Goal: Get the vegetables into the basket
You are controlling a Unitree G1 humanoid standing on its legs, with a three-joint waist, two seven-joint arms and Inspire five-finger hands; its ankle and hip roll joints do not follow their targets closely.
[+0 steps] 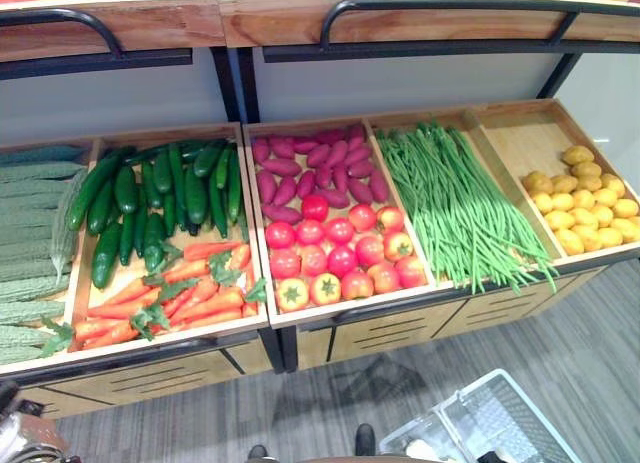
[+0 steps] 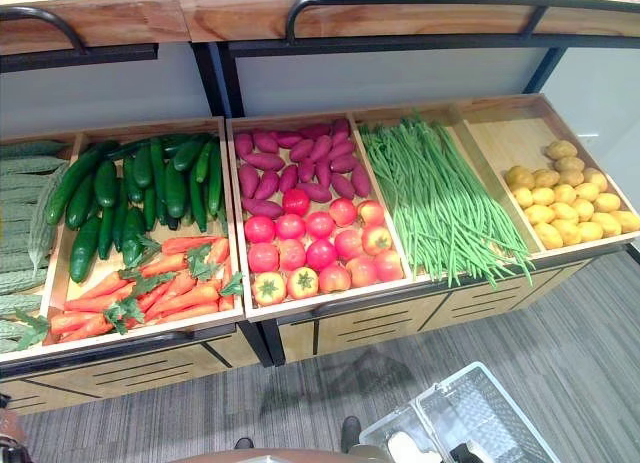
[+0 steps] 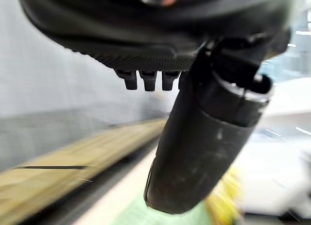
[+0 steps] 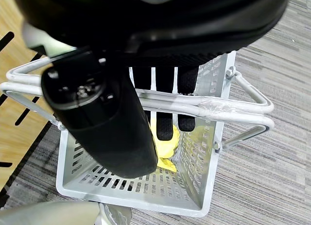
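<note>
Curling round the paired handles of the basket, your right hand has its fingers hooked under the pale bars and its thumb across the front, so it grips them. Inside the basket a yellow item lies on the slatted floor, near the wall farthest from the stand; its shape is too hidden to give an axis.

Your left hand hangs clear of everything, thumb straight and fingertips relaxed, holding nothing.

Out on the display stand, the cucumbers lie with their long axes running mostly from front edge to back. The carrots sit at the front of that same tray, slanting, leafy ends towards the right. Tomatoes fill the front of the middle tray. Long beans run front to back, fanning slightly. No writing is legible anywhere.
</note>
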